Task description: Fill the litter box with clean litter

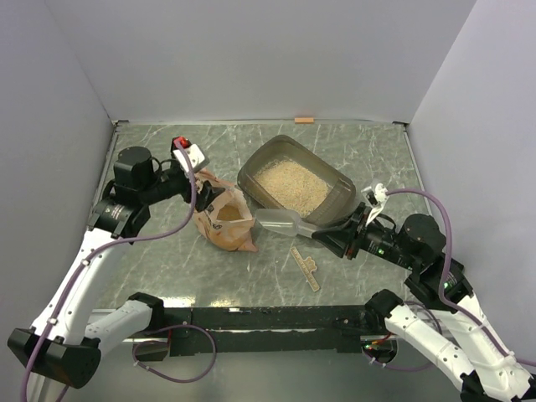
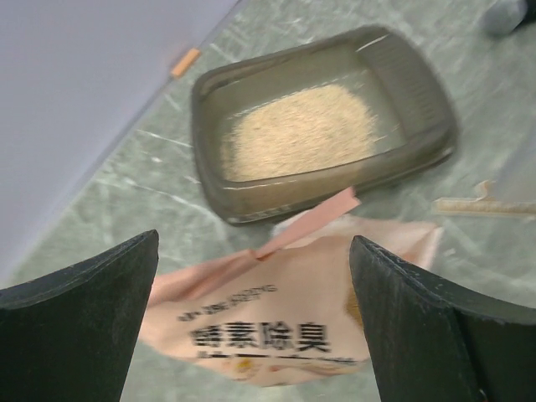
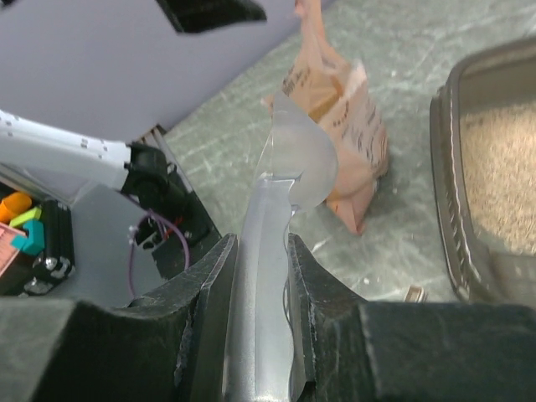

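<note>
Hovering above the crumpled orange bag (image 1: 224, 219) at the left, the left gripper (image 2: 254, 243) has its fingers spread wide and grips nothing. Just right of the bag, the litter box (image 1: 248, 177) sits on the marbled table (image 1: 167, 260), with clean litter (image 1: 291, 184) covering part of its floor. In front of it lies a tan strip (image 1: 306, 268). At the right, the right gripper (image 3: 260, 280) has its fingers partly closed, clamping the handle of a clear scoop (image 1: 283, 221) whose bowl points towards the bag.

White links (image 1: 79, 285), black joints (image 1: 134, 167), purple cables (image 1: 167, 230), black pincer fingers (image 2: 75, 327).
</note>
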You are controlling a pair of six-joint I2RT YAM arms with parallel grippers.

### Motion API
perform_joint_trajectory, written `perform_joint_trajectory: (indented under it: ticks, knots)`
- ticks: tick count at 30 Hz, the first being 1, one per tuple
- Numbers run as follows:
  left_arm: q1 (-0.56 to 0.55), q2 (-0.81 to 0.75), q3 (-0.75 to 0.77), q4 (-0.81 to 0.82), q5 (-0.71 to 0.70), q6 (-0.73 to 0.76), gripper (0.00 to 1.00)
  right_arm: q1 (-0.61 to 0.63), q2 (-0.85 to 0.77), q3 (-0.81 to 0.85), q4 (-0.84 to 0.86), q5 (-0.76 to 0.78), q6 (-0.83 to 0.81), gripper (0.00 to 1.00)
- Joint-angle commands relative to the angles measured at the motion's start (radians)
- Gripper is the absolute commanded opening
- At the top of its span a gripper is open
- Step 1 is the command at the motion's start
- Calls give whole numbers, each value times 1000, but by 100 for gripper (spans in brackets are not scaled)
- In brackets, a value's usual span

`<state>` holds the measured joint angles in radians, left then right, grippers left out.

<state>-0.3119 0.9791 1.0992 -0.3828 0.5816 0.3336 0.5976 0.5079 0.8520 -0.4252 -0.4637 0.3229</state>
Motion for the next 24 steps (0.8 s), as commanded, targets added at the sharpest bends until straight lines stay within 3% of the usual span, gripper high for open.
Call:
perform_joint_trajectory:
  ticks: [1, 7, 17, 20, 24]
  knots:
    - [-7, 12, 34, -27, -48, 245, 99, -1, -40, 6, -44, -23, -21, 0]
    - [-10, 101, 73, -85, -78, 381, 99, -2, -58, -10, -73, -35, -19, 0]
    - [-12, 282, 186, -172, -104, 436, 96, -2, -98, -53, -73, -110, -11, 0]
    - [-16, 293, 214, -214, -85, 444, 93, -1, -103, -67, -70, -118, -15, 0]
    - [-16, 293, 217, -240, -63, 449, 81, -2, -95, -87, -49, -128, -4, 0]
